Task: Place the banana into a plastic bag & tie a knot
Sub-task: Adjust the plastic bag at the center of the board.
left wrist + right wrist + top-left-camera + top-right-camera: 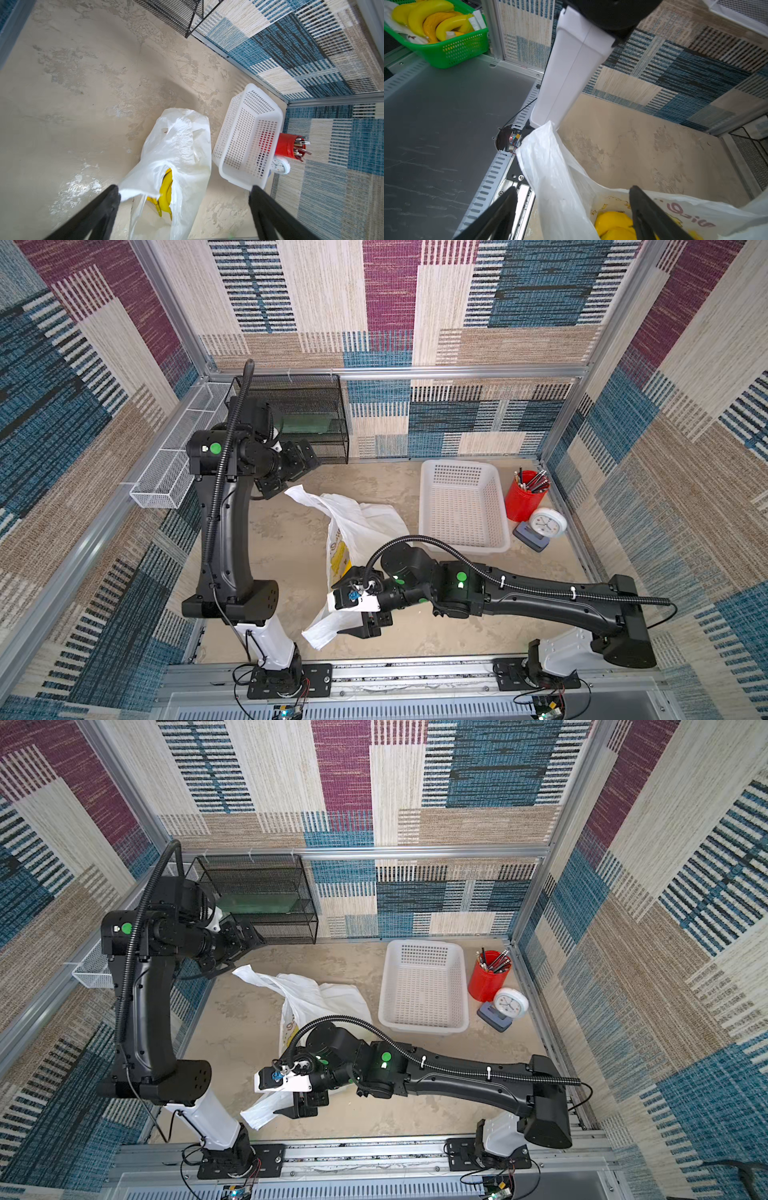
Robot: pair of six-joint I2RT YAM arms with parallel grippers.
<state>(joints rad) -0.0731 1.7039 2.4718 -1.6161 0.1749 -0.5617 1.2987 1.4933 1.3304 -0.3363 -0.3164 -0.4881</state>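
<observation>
Left arm (226, 531) was raised, elbow bent high. Left gripper (291, 472) was angled down, jaws spread wide, nothing clamped. Handle strip (133, 193) of plastic bag (365, 522) was seen touching one finger (104, 207).

Right arm (540, 597) was stretched low over table. Right gripper (573, 188) was pointed down, jaws parted, second handle strip (550, 166) passed loose between them.

Bag was laid between both grippers. Banana (166, 187) was contained inside, near right gripper's fingers.

White basket (457, 475) was set beyond bag. Pens were held in red cup (523, 499).
</observation>
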